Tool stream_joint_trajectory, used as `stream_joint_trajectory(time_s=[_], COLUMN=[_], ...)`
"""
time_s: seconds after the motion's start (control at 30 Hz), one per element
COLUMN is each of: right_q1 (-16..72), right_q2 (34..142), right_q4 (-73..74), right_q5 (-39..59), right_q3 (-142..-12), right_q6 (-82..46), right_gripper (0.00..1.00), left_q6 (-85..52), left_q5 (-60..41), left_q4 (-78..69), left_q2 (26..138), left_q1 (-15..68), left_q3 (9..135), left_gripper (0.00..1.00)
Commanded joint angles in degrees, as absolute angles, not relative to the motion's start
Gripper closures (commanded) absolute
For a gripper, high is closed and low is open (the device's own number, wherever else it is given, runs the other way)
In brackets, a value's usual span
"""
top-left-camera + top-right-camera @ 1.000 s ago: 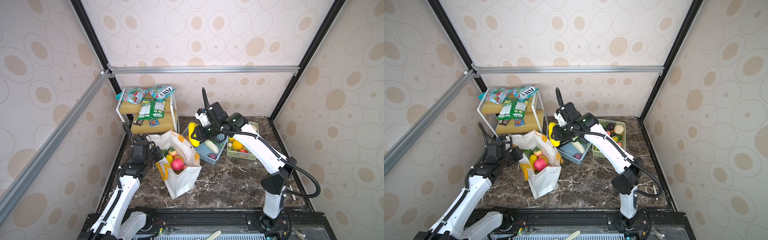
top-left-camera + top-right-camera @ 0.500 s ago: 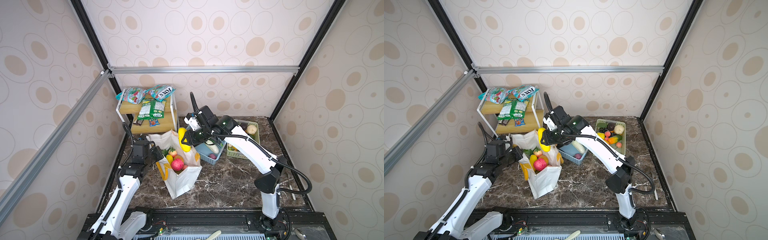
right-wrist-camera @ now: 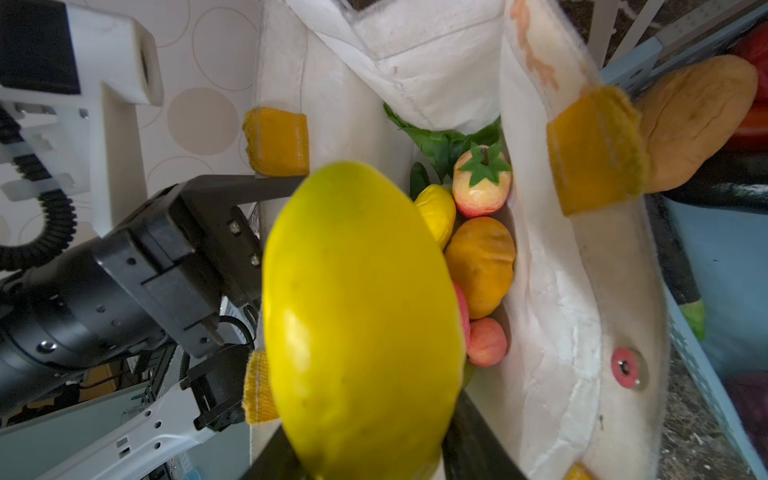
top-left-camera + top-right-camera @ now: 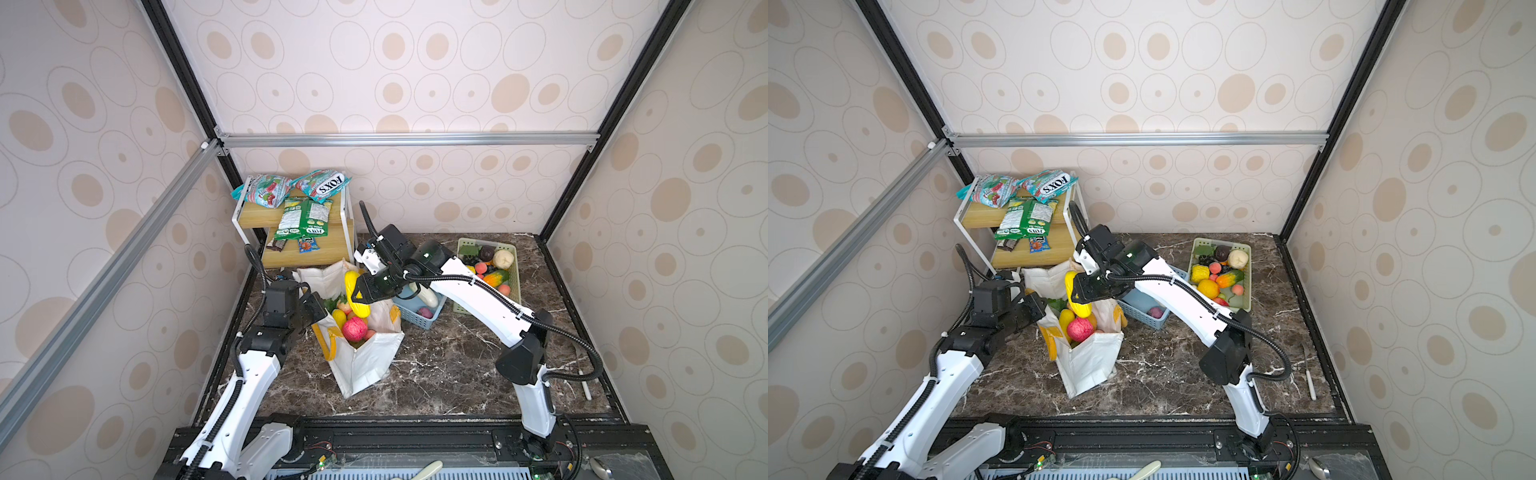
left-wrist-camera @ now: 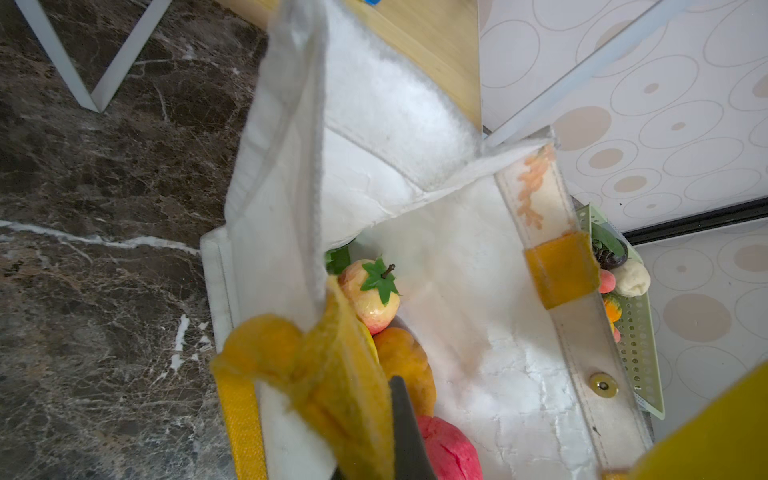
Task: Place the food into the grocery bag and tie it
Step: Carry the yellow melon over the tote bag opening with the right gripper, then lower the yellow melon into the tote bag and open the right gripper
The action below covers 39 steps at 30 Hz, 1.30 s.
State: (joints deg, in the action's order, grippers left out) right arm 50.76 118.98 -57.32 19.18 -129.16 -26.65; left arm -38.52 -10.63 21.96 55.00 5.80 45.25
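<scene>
The white grocery bag (image 4: 365, 365) (image 4: 1088, 365) stands open on the marble table, left of centre. Inside lie pieces of food: a pink-red fruit (image 4: 354, 328) (image 4: 1079, 329), an apple with a green leaf (image 5: 372, 295) (image 3: 482, 183) and an orange one (image 5: 405, 365) (image 3: 480, 266). My left gripper (image 4: 318, 309) (image 4: 1040, 309) (image 5: 386, 415) is shut on the bag's yellow handle (image 5: 332, 374) at the left rim. My right gripper (image 4: 362, 291) (image 4: 1080, 293) (image 3: 370, 453) is shut on a long yellow fruit (image 4: 357, 293) (image 4: 1077, 297) (image 3: 361, 311), just above the bag's mouth.
A blue basket (image 4: 419, 318) (image 4: 1150, 320) sits right of the bag. Farther right, a green basket (image 4: 515, 266) (image 4: 1250, 249) holds several more toy fruits. A wooden shelf (image 4: 307, 249) (image 4: 1034, 253) with snack packets stands behind the bag. A white tool (image 4: 586, 386) lies near the right edge.
My right gripper has carried the yellow fruit leftward, from over the blue basket to above the bag's mouth. The left arm and the bag have not moved.
</scene>
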Motion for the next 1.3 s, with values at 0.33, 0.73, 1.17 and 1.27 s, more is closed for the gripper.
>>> stream_joint_trajectory(time_s=[0.33,0.73,1.17,1.27], right_q1=[52.0,52.6,53.2,53.3], right_q2=[122.2,124.9,128.9,129.8], right_q4=[-57.3,-58.1,-58.7,-58.8], right_q5=[18.9,17.5,16.3,15.9], right_q3=[-124.3,-123.0,-123.0,-123.0], right_q6=[-25.9,-24.9,-23.9,-23.8], right_gripper=[0.55,0.55,0.54,0.54], left_q6=[-37.6,-38.0,-37.9,-37.8], left_q5=[-10.3,-10.4,-10.2,-10.3], left_q4=[20.2,19.6,19.8,19.8], left_q2=[54.2,53.8,53.7,53.8], left_q1=[5.3,5.3,5.3,5.3], left_q3=[46.9,45.9,45.9,45.9], left_gripper=[1.00,1.00,1.00,1.00])
